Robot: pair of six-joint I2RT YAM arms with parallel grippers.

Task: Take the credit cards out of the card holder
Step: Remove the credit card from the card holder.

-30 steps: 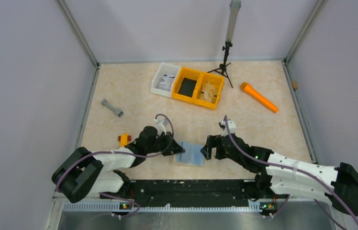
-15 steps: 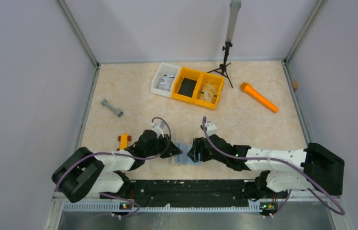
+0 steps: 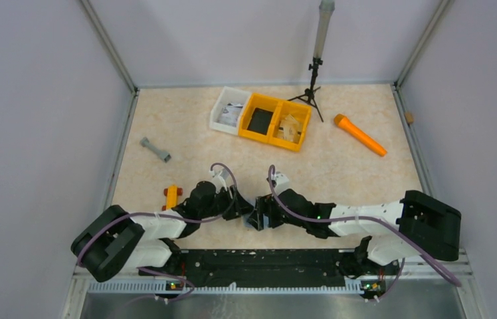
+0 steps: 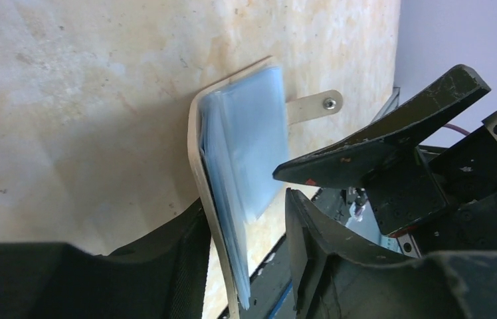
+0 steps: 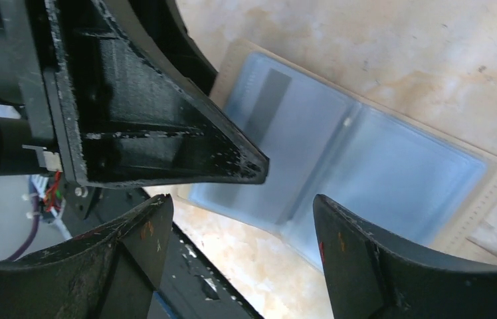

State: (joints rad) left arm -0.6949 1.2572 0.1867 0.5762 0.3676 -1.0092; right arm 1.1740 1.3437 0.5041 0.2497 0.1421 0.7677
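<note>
While both black arms reached in low over the near middle of the beige marbled table (image 3: 339, 173), the thin tan card holder with blue-grey clear plastic sleeves (image 4: 239, 146) was held up off the tabletop between them. It was opened like a book with its sleeves facing up. From above it was almost wholly hidden under the two wrists.

The left gripper (image 4: 246, 203) had its jaws spread on either side of the holder's near end. One of its fingers (image 4: 166, 266) was against the tan cover, and the other stood just clear of the fanned sleeves. A small tan tab with a metal snap (image 4: 315, 105) stuck out from the holder's far edge.

The right gripper (image 5: 242, 206) hung just over the sleeves with its jaws spread wide and nothing pinched between them. One left finger crossed the right wrist's view, over the holder's end. A dark grey strip (image 5: 269, 100) showed through one sleeve; whether it was a card could not be told.

Well apart, at the far side, a white plastic bin (image 3: 229, 109) touched a yellow two-compartment bin (image 3: 276, 123), with a black tripod (image 3: 311, 90) just beside them. An orange cylinder (image 3: 360, 135) lay far right, a grey dumbbell-shaped piece (image 3: 155, 149) far left, and a small yellow-and-red block (image 3: 171, 195) near the left arm.
</note>
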